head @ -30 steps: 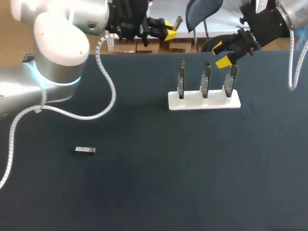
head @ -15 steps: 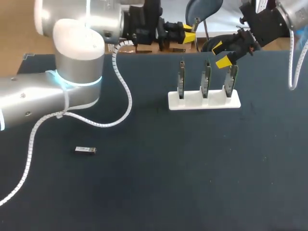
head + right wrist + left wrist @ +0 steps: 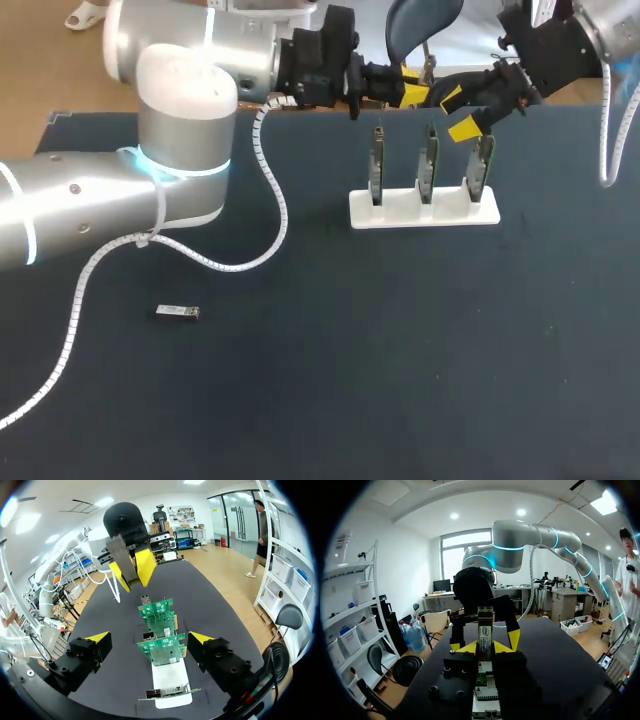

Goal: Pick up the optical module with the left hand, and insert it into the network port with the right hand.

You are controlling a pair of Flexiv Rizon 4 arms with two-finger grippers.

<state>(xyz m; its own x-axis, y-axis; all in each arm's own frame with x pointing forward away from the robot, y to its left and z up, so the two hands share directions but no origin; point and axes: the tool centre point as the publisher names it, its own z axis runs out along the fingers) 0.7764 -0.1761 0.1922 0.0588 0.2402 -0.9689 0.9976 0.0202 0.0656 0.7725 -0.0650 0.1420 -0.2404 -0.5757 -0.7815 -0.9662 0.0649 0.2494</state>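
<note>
White-labelled optical module (image 3: 485, 629) in left gripper (image 3: 485, 644)

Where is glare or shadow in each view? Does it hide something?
Head view: the white shell of the left arm glares; the loose module lies plain on the dark table, nearly shadowless. Left wrist view: the left gripper looks dim, the optical module it holds well lit. Right wrist view: the boards are evenly lit.

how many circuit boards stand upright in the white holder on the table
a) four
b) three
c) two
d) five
b, the head view shows three boards standing side by side in the white holder.
</note>
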